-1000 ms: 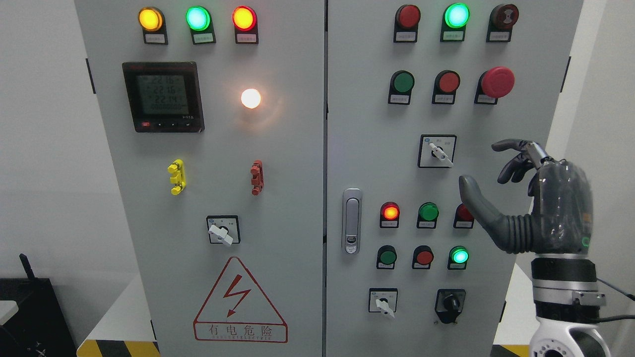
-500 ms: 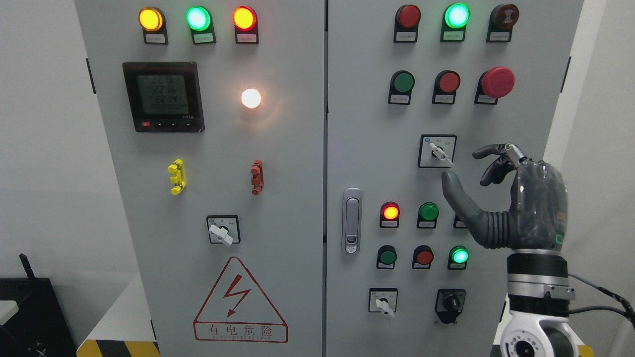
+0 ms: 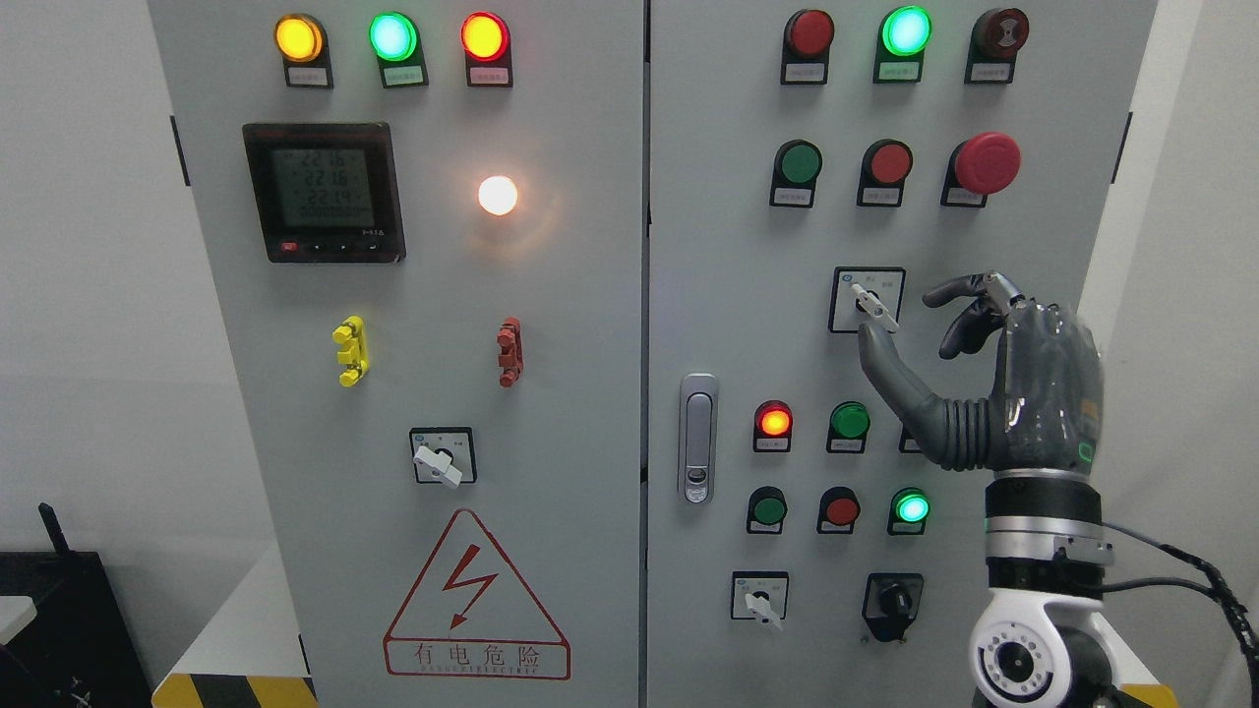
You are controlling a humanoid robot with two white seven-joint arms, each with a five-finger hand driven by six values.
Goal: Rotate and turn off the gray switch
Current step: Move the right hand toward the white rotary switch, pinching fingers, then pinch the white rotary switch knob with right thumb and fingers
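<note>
The gray switch, mounted in a black-framed plate on the right door of the control cabinet, is shown with its lever pointing down and to the right. The right hand is held just beside it, thumb raised below the lever and fingers curled to its right, spread apart and grasping nothing. This posture is judged to bracket the lever for a pinch. The neighbouring red emergency button is kept well clear above. The left hand is not seen.
</note>
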